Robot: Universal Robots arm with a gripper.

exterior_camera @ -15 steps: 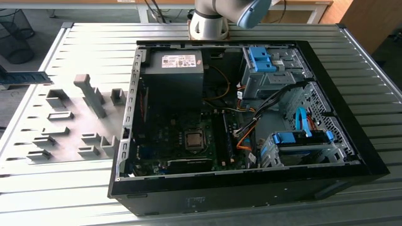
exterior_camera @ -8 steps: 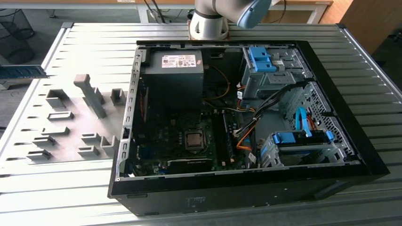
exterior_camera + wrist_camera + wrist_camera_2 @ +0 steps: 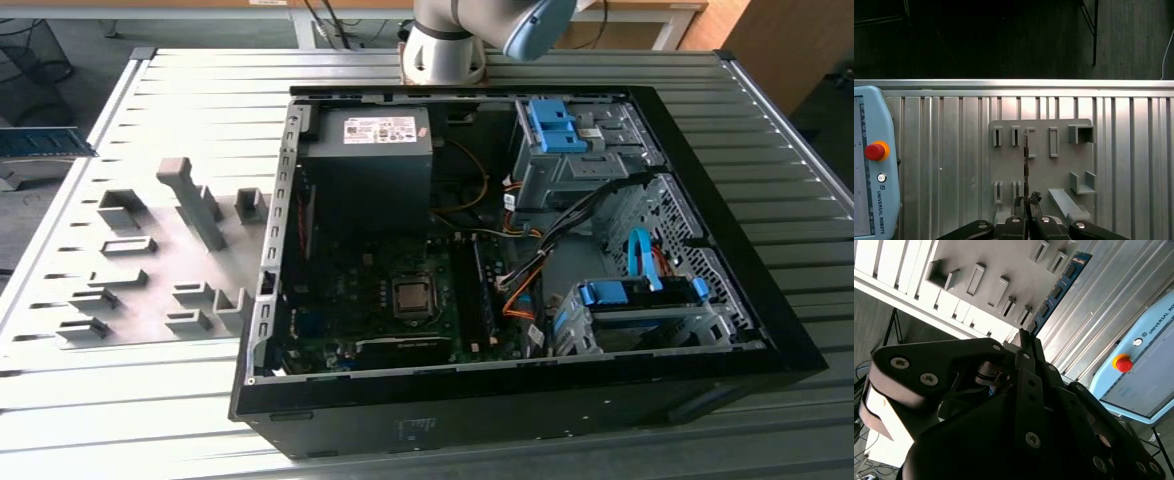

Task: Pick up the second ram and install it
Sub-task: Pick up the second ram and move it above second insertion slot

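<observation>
Where the two black metal fingers of the claw [image 3: 1026,201] meet, they are pinched tight on the memory stick [image 3: 1061,286], a long, thin, flat board that juts out lengthwise beyond them. In the second wrist view its broad face shows: dark blue, with a row of small dark chips. It runs past the holder plate [image 3: 989,260] toward the ribbed table [image 3: 1104,300].

In the first wrist view the same stick [image 3: 1025,165] is seen edge-on, a hair-thin dark line in front of the plate [image 3: 1054,170]. Whether it touches the plate cannot be told. The plate is matt grey and flat, studded with narrow slotted blocks, open square brackets and one tall upright post. The table is bright aluminium, built of long parallel slats with grooves between them. A pale blue control tablet [image 3: 874,175] with rounded corners and a round red button [image 3: 875,151] on a yellow base shows well apart from the plate.

In the exterior view the grey plate [image 3: 147,260] lies on the slatted table at the exterior view's left of an open black computer case [image 3: 801,350]. Inside the case are a boxy dark power supply [image 3: 367,160] with a white label, a dark green main board [image 3: 347,290] with a square metal socket, blue plastic drive brackets [image 3: 554,125] on perforated steel cages, and loose orange and black cables [image 3: 521,295].
</observation>
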